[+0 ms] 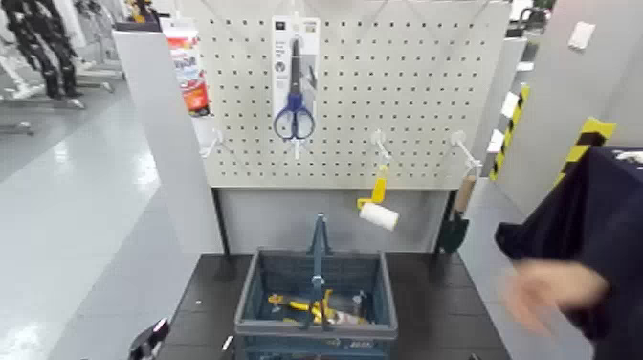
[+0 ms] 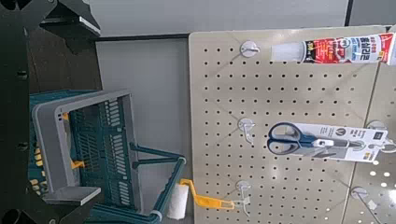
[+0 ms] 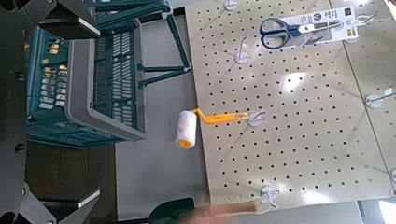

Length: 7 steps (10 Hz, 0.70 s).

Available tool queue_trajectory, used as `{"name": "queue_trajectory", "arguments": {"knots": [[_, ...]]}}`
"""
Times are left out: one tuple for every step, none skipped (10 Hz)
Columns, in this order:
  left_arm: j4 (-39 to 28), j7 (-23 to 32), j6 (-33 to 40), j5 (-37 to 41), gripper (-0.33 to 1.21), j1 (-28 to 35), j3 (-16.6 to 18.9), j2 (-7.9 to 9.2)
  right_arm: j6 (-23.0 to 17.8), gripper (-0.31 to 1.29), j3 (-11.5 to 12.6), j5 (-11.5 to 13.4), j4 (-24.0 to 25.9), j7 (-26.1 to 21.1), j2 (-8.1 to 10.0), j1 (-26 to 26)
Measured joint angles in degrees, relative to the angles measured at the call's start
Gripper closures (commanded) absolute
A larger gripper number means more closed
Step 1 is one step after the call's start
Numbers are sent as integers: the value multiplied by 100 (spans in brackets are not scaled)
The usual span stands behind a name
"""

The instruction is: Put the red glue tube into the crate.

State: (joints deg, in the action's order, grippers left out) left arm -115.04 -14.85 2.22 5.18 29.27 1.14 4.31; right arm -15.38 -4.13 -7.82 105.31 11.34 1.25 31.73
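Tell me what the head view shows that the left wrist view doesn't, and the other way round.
Only the head view shows the hand trowel hanging at the pegboard's right, a person's blurred hand and dark sleeve, and the yellow-black striped tape.

Only the left wrist view shows the left gripper's open jaws close up, beside the crate.

Both show the red glue tube, the blue-handled scissors pack, the paint roller with its white sleeve, the pegboard and the crate.
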Motion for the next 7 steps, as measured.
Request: {"name": "queue_trajectory", "arguments": {"knots": [[6,0,-1,0,11,-1,0,0,0,13,0,0,-1,-5,-2,0],[8,0,-1,0,11,-4,0,-1,0,13,0,0,-5,-9,-6,0],[13,0,-1,0,11,-8,0,-1,0,13,0,0,-9,-9,-9,0],[15,0,-1,1,11,-9,0,-1,0,13,0,-4,-10,-9,-8,-1],[16,0,-2,5,11,-6,0,-1,0,13,0,-8,-11,-9,-9,-2],[17,0,-2,10,11,-8,-3,-1,3,13,-2,-9,-11,-9,-10,-5],[17,19,-2,26,11,-13,-4,-4,7,13,-4,-9,-11,-9,-6,-8]]}}
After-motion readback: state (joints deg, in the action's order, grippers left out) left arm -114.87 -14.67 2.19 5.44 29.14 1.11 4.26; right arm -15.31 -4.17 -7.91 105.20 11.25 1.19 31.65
